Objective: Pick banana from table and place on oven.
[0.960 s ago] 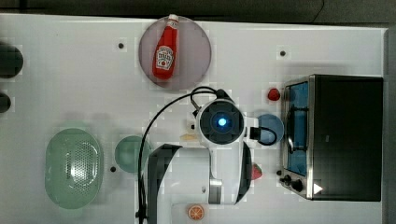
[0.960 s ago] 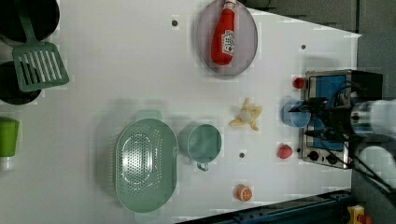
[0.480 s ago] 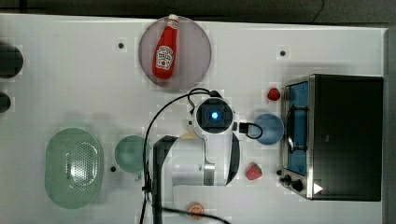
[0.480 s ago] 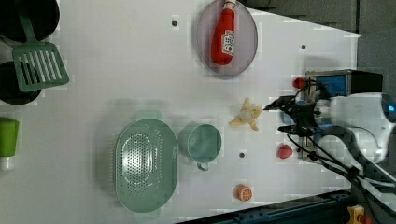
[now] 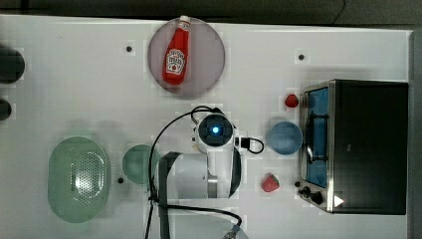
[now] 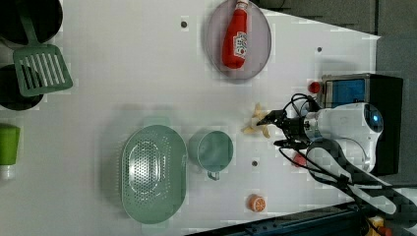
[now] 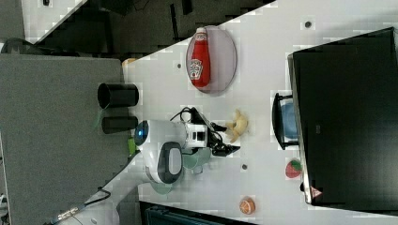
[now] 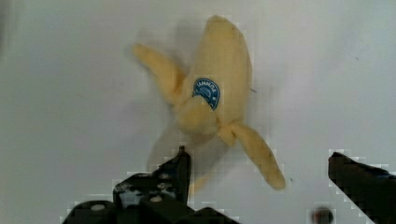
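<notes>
Pincer: the pincer (image 8: 257, 175) stands spread to its widest, holding nothing, its fingers (image 8: 180, 170) poised above the banana without touching it.
Banana: the banana (image 8: 217, 100) lies on the white desk (image 6: 123, 73), peel lobes splayed, between the red ketchup bottle (image 6: 235, 42) on its plate and the teal cup (image 6: 212, 150).
Oven: the oven (image 5: 370, 147) stands at the top view's right.
Wrist view: shows a blue sticker (image 8: 206, 92) on the banana.
Left view: shows the pincer (image 6: 273, 129) beside the banana (image 6: 256, 122); the top view has the arm (image 5: 215, 149) covering that spot.
</notes>
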Motion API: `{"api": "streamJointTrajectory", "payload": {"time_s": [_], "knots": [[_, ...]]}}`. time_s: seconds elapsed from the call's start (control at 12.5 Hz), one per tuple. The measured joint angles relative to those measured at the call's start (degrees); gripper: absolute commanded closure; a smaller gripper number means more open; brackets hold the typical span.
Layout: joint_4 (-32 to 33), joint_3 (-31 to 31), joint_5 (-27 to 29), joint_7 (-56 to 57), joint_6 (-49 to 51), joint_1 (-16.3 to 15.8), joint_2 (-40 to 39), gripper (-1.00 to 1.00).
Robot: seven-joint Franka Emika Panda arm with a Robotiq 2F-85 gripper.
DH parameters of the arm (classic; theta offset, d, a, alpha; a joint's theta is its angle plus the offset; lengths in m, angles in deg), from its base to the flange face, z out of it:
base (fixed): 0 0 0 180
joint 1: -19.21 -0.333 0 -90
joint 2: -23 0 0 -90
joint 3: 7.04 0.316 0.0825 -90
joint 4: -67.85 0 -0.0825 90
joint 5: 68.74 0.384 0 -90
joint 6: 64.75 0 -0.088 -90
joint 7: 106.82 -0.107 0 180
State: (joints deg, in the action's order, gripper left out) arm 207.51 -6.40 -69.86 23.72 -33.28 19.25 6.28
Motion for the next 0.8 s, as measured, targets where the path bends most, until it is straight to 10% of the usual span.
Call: {"api": "streamJointTrajectory", "payload": {"time_s": [0.48,0.8], "knots": [[-0.45,1.72,0.52,-0.04,-6.15,0.14,-3.47,0.50],[0.45,1.67,-0.27,-0.22,-6.49,-0.54,-3.16,0.58]]}}
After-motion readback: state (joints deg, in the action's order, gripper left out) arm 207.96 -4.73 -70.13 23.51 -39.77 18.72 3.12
